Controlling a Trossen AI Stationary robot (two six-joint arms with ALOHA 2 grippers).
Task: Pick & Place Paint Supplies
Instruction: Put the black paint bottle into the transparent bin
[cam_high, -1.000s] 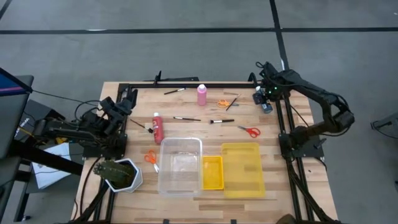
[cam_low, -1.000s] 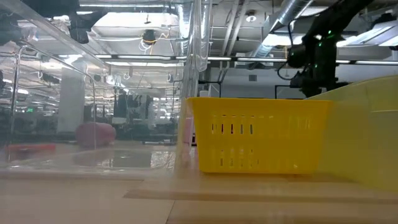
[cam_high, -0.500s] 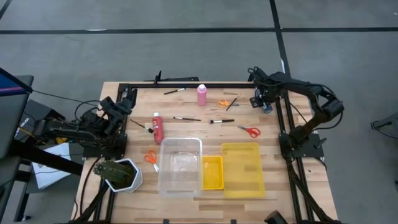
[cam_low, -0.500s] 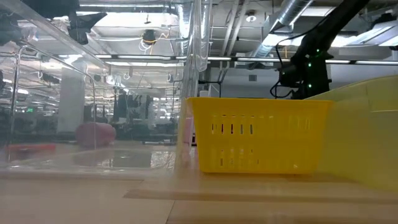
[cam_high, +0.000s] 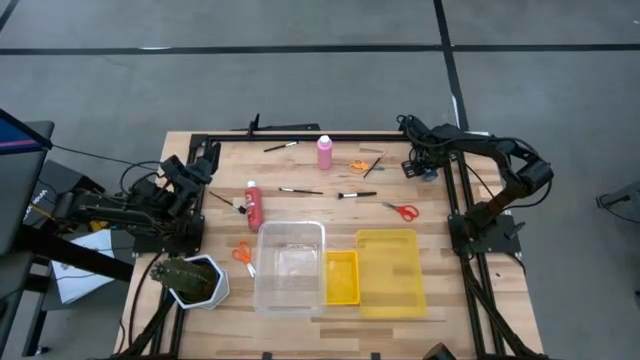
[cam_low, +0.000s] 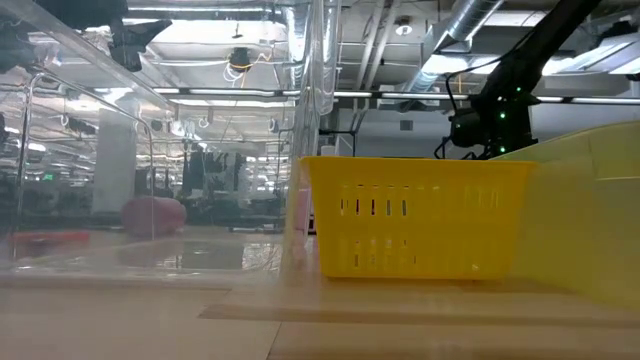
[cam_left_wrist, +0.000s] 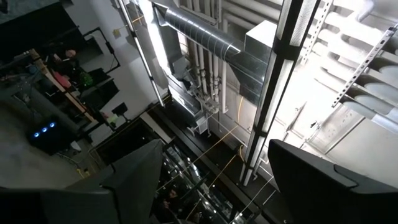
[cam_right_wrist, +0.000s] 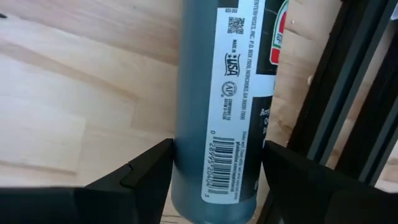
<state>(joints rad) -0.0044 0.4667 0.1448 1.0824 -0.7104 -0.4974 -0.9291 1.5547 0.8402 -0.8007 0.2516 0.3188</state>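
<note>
A dark blue paint bottle with a white label lies on its side on the wood beside the black frame rail, at the table's far right. My right gripper points down over it, closed on it, one finger on each side of the bottle's body; in the high view the gripper covers the bottle. My left gripper waits open at the table's left edge, tipped upward. A pink bottle, a red bottle, several brushes and scissors lie loose on the table.
A clear bin, a small yellow basket and a larger yellow bin stand along the near edge. A potted plant sits at the near left. The black frame rail runs close beside the dark bottle.
My right gripper has lowered the dark blue bottle toward the table, shifting a little toward the table's left and tipping to point more steeply down. Its fingers have stayed closed on the bottle.
</note>
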